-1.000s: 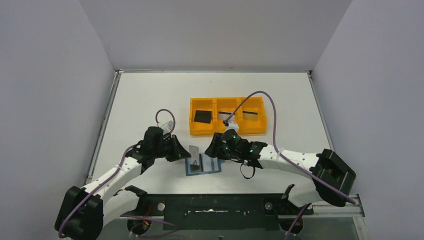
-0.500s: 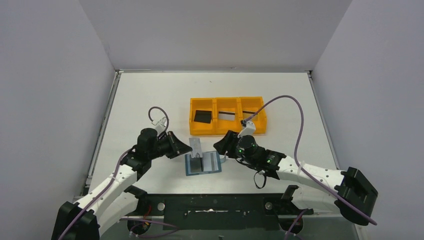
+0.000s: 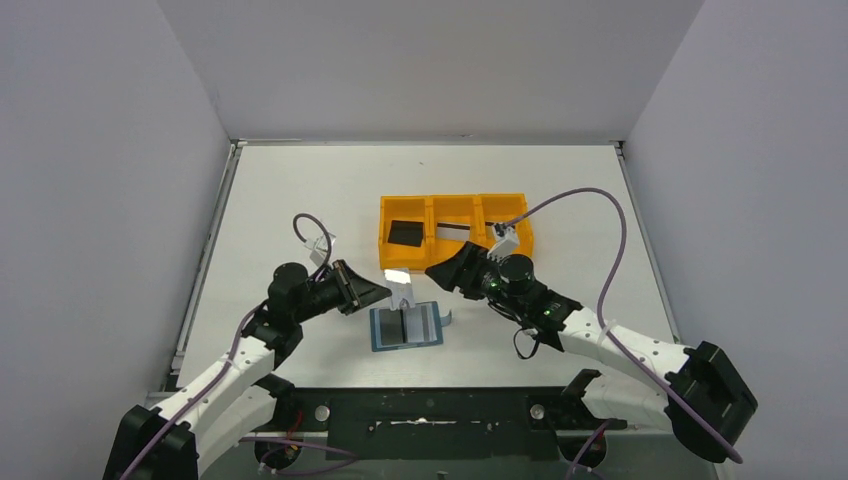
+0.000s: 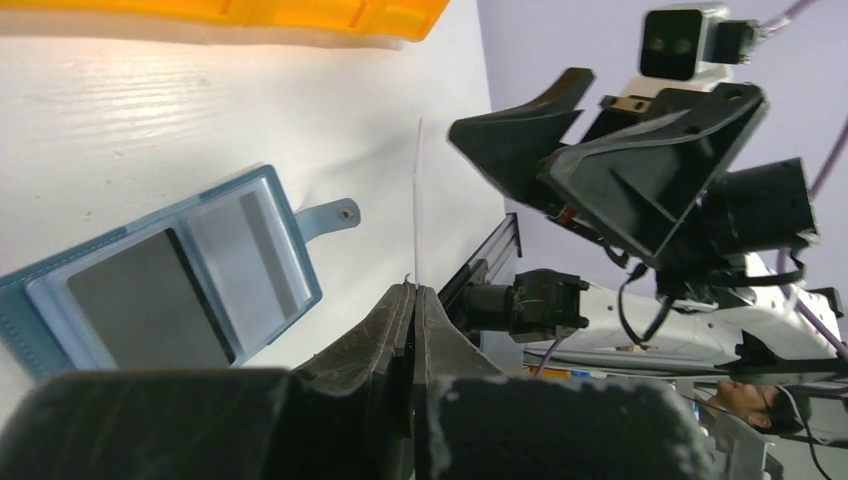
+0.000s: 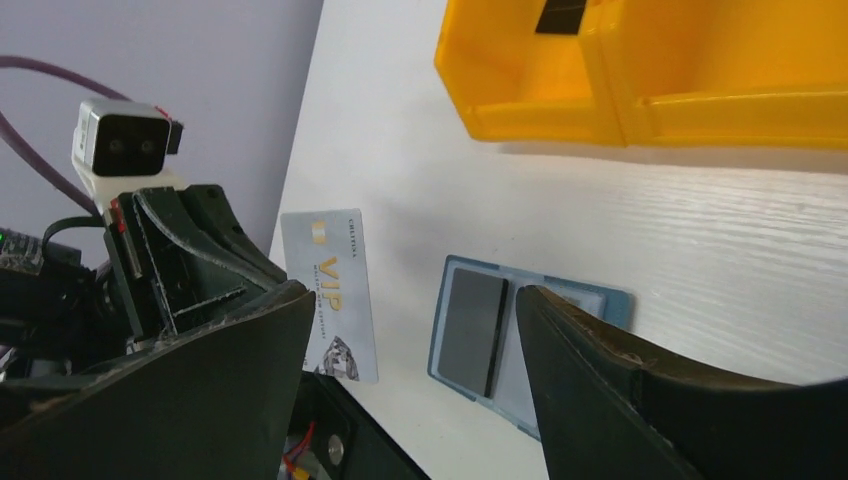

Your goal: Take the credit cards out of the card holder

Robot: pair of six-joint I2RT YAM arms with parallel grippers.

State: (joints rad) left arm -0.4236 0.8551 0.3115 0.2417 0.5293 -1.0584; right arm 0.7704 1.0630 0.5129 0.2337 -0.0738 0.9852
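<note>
Credit card (image 3: 398, 283) has risen clear of card holder (image 3: 406, 326).

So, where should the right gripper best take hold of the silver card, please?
On the silver card, probably the free end beyond the left gripper, which pinches the other end. It is thin and held up, so come edge-on, a finger on each face.

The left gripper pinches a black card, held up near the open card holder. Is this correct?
Not quite: the card in the left gripper is silver-white, not black, as the right wrist view shows. It is held up near the open card holder.
</note>
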